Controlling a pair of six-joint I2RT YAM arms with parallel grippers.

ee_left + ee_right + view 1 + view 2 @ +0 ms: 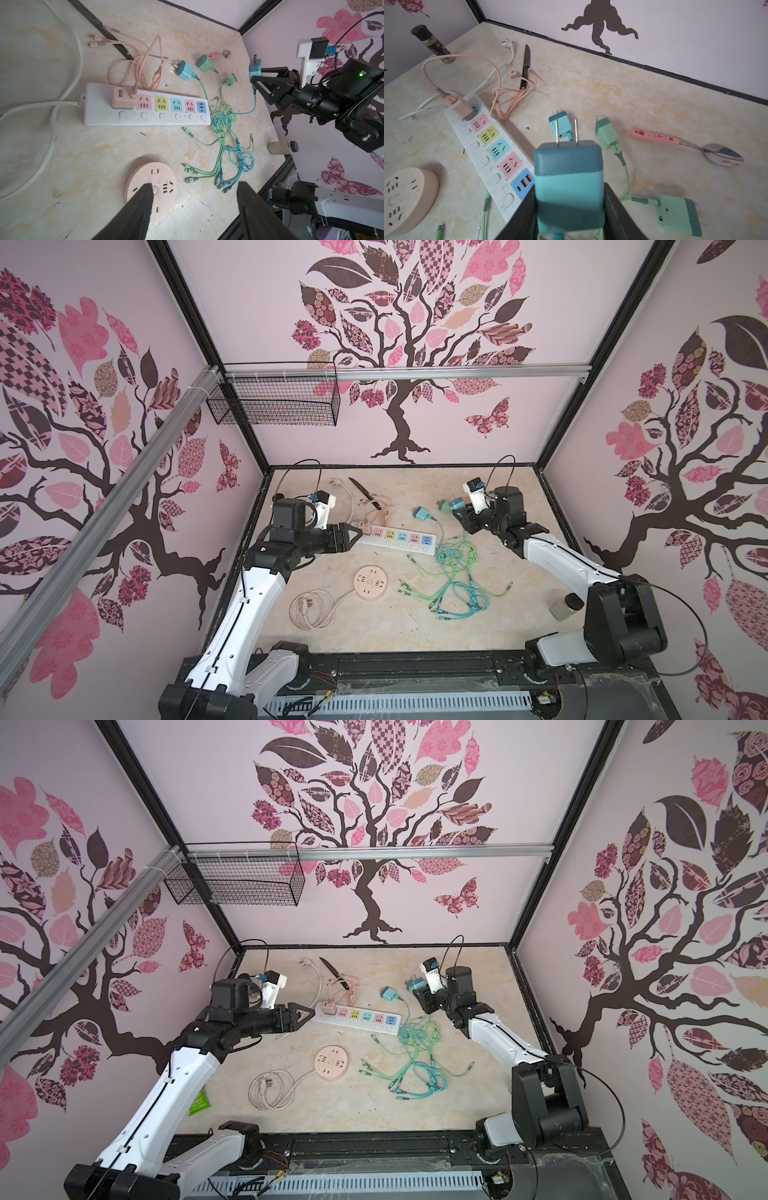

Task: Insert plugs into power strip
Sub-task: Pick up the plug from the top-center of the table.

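Cables (221, 124): green and teal tangle nearest me, running up to the strip's right end.
Left gripper (195, 184): jaws spread, nothing between them, tips just beside the strip's left end.
Strip (145, 122): flat on the table between my arms, long axis left to right. Peach plug (122, 99) sits in the leftmost socket, and four socket faces beside it are free.
Right gripper (569, 207): pinching a teal plug (569, 176) by its sides, clear of the table.
Key relation: the strip lies left of the held plug and nearer to me. The prongs point upward, across the fingers, not down at the faces. I judge my right wrist must tip them down; the right arm is nearer the free sockets.
Spares: mint plug (229, 80), spare teal plug (185, 70) and green plug (204, 63) lie beyond the strip's right end.
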